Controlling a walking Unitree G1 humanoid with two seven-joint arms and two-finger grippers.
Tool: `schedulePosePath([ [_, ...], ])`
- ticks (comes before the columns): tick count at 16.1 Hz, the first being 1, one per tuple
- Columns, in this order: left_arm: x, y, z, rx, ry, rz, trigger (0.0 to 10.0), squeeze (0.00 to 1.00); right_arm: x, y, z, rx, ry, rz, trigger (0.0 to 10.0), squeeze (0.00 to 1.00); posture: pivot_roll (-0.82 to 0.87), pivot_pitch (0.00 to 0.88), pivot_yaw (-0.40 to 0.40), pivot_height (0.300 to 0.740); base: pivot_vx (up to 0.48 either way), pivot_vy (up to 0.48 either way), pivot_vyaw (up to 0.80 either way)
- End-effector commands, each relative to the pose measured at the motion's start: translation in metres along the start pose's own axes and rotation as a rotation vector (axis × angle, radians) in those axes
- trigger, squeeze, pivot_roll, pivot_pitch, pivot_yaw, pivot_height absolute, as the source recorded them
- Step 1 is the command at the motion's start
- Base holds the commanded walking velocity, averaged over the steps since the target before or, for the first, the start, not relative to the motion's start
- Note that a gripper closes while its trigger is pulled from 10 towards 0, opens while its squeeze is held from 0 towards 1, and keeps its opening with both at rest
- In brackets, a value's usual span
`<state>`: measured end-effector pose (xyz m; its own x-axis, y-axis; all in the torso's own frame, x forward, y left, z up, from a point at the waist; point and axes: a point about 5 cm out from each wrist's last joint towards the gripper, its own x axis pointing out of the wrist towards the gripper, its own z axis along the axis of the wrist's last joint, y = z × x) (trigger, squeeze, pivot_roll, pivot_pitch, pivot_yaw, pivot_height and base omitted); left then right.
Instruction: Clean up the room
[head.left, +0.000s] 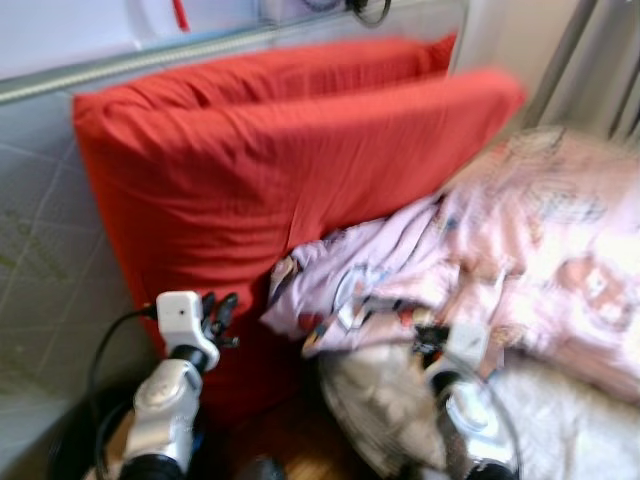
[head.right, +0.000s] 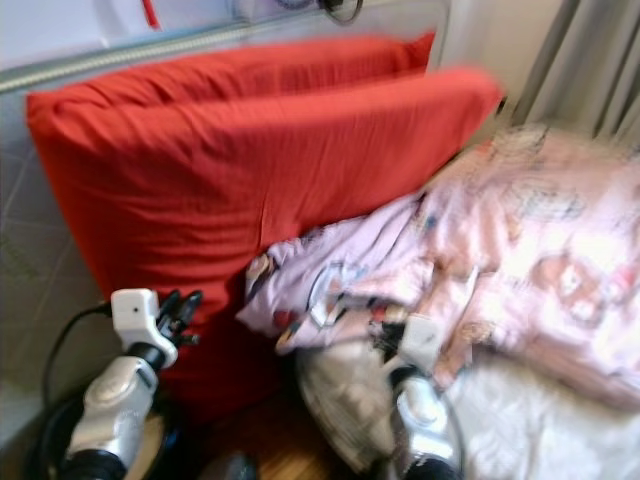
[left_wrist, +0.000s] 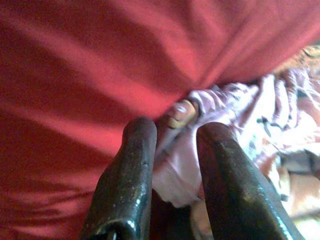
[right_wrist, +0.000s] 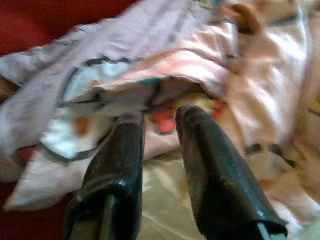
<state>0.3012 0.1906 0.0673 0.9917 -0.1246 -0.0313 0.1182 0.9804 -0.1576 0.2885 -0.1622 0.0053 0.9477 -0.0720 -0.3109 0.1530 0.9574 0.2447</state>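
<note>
Two big red cushions (head.left: 260, 170) lean upright against the wall. A pink and lilac patterned blanket (head.left: 530, 250) lies crumpled on the bed at the right, and its lilac corner (head.left: 310, 290) hangs down against the cushions. My left gripper (head.left: 220, 310) is raised close to the front of the lower cushion, left of that corner. In the left wrist view the left gripper (left_wrist: 175, 130) is open, with the red fabric (left_wrist: 75, 75) and lilac cloth (left_wrist: 225, 115) just beyond the tips. My right gripper (head.left: 430, 335) points at the blanket's lower edge; the right gripper (right_wrist: 160, 117) is open by a narrow gap, holding nothing.
A white sheet (head.left: 570, 420) covers the bed below the blanket. A grey tiled wall panel (head.left: 40, 250) stands at the left, with curtains (head.left: 590, 60) at the back right. Wooden floor (head.left: 290, 440) shows between my arms. The eye views are blurred.
</note>
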Motion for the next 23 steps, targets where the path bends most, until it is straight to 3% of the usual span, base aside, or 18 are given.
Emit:
schedulePosePath([
  [1,0.0,0.001,0.003,0.001,-0.004,-0.003,10.0,0.0,-0.002,-0.002,-0.006,0.025,0.033,-0.025,10.0,0.0,0.02,0.021,0.016,0.632,0.0,0.0,0.0],
  [3,0.0,-0.001,0.004,0.004,-0.004,-0.01,10.0,0.0,0.002,-0.006,-0.001,0.026,0.03,-0.064,10.0,0.0,0.02,0.053,0.021,0.632,0.0,0.0,0.0],
  [5,-0.002,-0.006,0.003,0.01,0.01,-0.029,10.0,0.0,0.005,-0.011,0.003,-0.036,0.037,-0.081,10.0,0.0,0.03,0.092,0.029,0.632,0.0,0.0,0.0],
  [8,-0.013,-0.005,0.002,0.019,0.018,-0.041,10.0,0.0,0.004,-0.023,0.003,-0.042,0.052,-0.113,10.0,0.0,0.04,0.139,0.032,0.632,0.0,0.0,0.0],
  [9,-0.024,-0.002,0.005,0.029,0.021,-0.036,10.0,0.0,0.006,-0.029,0.007,-0.051,0.051,-0.117,10.0,1.0,0.07,0.179,0.028,0.632,0.0,0.0,0.0],
  [14,-0.043,0.0,0.016,0.04,0.019,-0.014,10.0,0.0,0.009,-0.025,0.007,-0.131,0.092,-0.08,10.0,1.0,0.11,0.239,0.015,0.632,0.0,0.0,0.0],
  [19,-0.06,-0.002,0.025,0.041,0.031,-0.006,10.0,0.0,0.013,-0.018,0.01,-0.139,0.112,-0.076,10.0,1.0,0.13,0.297,0.02,0.632,0.0,0.0,0.0],
  [20,-0.066,-0.003,0.026,0.041,0.041,-0.002,10.0,0.0,0.014,-0.016,0.01,-0.164,0.119,-0.071,10.0,0.0,0.13,0.313,0.019,0.632,0.0,0.0,0.0],
  [23,-0.075,-0.01,0.025,0.032,0.08,-0.009,10.0,0.0,0.017,-0.014,0.013,-0.22,0.128,-0.064,10.0,0.0,0.15,0.362,0.03,0.632,0.0,0.0,0.0],
])
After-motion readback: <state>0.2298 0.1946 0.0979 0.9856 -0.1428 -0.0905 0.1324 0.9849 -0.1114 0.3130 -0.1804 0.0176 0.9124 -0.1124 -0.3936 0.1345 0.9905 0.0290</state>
